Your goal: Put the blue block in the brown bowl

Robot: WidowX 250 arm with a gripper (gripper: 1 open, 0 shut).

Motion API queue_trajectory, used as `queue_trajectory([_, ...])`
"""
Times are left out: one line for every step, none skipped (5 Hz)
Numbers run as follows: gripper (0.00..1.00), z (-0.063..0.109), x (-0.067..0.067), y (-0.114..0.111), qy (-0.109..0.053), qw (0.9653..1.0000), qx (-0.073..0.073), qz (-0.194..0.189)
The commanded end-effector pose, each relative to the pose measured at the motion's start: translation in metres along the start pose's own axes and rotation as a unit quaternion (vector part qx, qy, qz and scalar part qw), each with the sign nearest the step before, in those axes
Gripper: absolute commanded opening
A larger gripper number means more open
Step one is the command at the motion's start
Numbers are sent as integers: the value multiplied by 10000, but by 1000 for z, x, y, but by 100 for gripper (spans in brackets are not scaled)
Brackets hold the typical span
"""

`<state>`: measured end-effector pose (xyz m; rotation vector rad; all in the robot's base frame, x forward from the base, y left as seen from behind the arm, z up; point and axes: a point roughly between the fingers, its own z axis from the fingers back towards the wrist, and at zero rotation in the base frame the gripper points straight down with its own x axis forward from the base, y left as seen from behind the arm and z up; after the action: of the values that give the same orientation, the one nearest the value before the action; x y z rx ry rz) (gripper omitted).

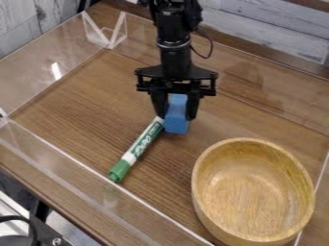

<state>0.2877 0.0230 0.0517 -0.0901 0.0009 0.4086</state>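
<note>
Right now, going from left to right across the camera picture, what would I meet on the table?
Green-and-white marker → blue block, held in the pincer → wooden bowl.

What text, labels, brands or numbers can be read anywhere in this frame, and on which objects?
Marker: its white barrel carries green print, too small and blurred to read.
Blue block: plain, no text visible.
Brown bowl: wood grain only, no label.
Gripper: black, no readable marking.
Nothing legible in this view.
</note>
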Motion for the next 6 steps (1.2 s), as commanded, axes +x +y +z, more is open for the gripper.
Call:
queue_trajectory([0, 31, 12, -3, -480, 9987, -155, -42])
queue_trajectory([0, 35, 12, -3, -470, 9987, -169, -63])
queue_trajectory([0, 40, 13, -3, -469, 9987, -173, -98])
queue_trajectory([0, 43, 14, -3, -489, 9985, -181, -148])
queue_trajectory([0, 45, 16, -2, -510, 9982, -182, -267])
queue_trajectory([0, 46, 15, -3, -532, 9978, -174, -367])
